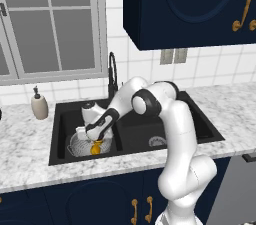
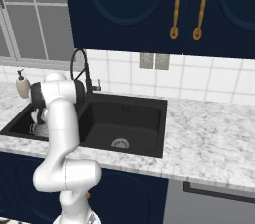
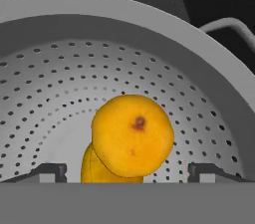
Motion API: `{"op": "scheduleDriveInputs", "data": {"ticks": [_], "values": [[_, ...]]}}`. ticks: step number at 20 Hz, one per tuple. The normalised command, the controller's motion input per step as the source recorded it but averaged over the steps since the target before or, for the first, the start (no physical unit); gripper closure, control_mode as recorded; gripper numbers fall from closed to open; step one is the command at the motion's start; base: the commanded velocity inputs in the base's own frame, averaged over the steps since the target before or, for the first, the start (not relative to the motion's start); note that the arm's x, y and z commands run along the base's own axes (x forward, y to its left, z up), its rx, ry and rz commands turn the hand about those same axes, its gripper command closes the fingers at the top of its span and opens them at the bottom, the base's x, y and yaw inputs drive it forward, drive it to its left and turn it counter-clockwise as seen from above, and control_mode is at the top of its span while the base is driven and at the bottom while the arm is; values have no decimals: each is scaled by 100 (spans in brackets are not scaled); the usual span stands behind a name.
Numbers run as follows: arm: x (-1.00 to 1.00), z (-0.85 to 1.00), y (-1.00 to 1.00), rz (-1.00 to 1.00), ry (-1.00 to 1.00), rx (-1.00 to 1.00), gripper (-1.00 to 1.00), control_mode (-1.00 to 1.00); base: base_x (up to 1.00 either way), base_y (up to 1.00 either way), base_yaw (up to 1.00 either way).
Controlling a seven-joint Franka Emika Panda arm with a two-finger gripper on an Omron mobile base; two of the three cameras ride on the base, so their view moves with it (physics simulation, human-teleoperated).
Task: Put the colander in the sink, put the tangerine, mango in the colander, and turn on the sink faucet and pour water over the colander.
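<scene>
Colander under bent arm, jaws spread, tangerine

A: What colour is the colander?
B: Silver-grey, dotted with rows of small dark holes.
A: And the fruit?
B: The tangerine is bright orange with a brown spot; the mango is deeper yellow-orange.
A: The sink?
B: Matte black, in a white-grey marbled table.
</scene>
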Motion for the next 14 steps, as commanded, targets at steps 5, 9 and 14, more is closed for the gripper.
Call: {"op": "scheduleDriveInputs", "data": {"ticks": [5, 9, 14], "values": [[-45, 40, -2, 0, -14, -1, -100, -100, 0, 0, 0], [-53, 46, 0, 0, -12, -1, -100, -100, 0, 0, 0], [-35, 66, -1, 0, -16, 0, -100, -100, 0, 0, 0]]}}
